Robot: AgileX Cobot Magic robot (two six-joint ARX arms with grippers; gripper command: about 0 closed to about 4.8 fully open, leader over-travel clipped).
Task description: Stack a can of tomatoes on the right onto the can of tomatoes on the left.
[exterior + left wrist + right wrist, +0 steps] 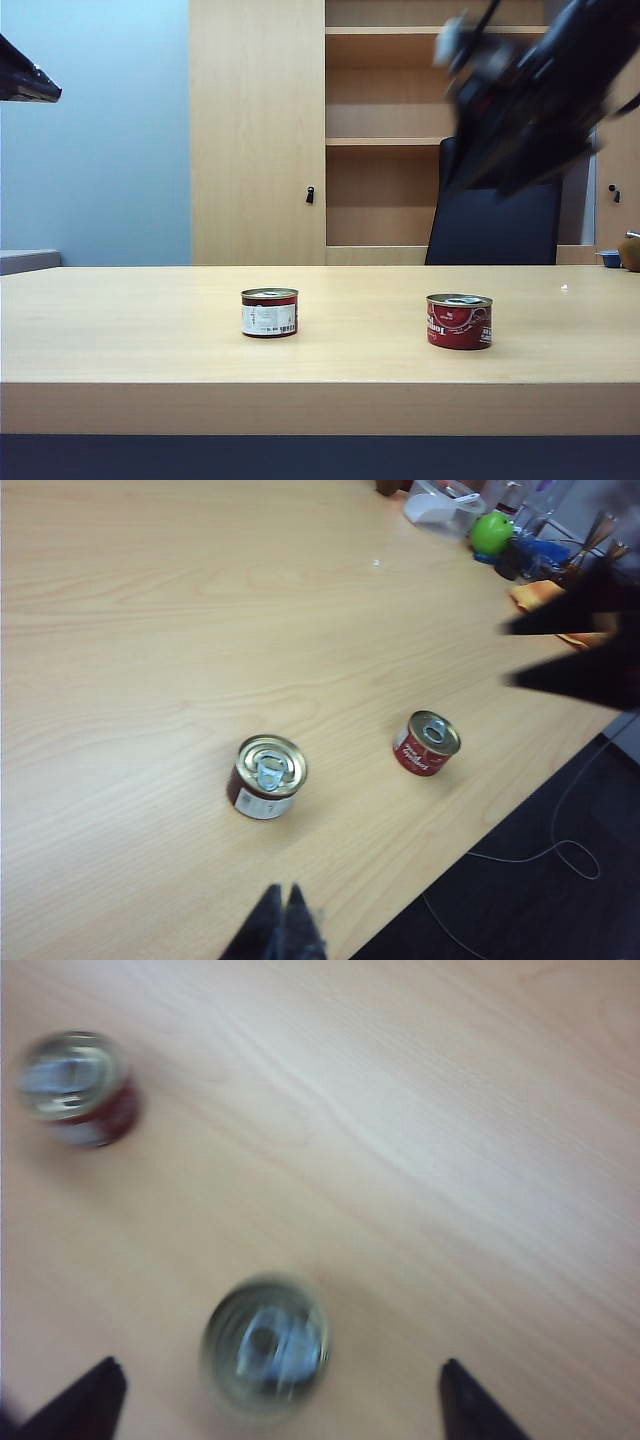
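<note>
Two tomato cans stand upright and apart on the wooden table (120,330). The left can (269,312) (268,777) (78,1088) has a white label. The right can (459,321) (427,743) (265,1345) has a red label. My right arm (530,100) is a dark blur high above the right can. The right gripper (278,1372) is open wide, and the right can shows between its fingertips (105,1375), well below them. My left gripper (281,905) is shut and empty, high above the table's near edge. The left arm (25,78) sits at the far upper left.
A black chair (495,225) and wooden shelves (385,140) stand behind the table. A green round object (491,532), a white container (440,505) and other clutter sit at one end of the table. Cables (560,850) lie on the floor past the table edge.
</note>
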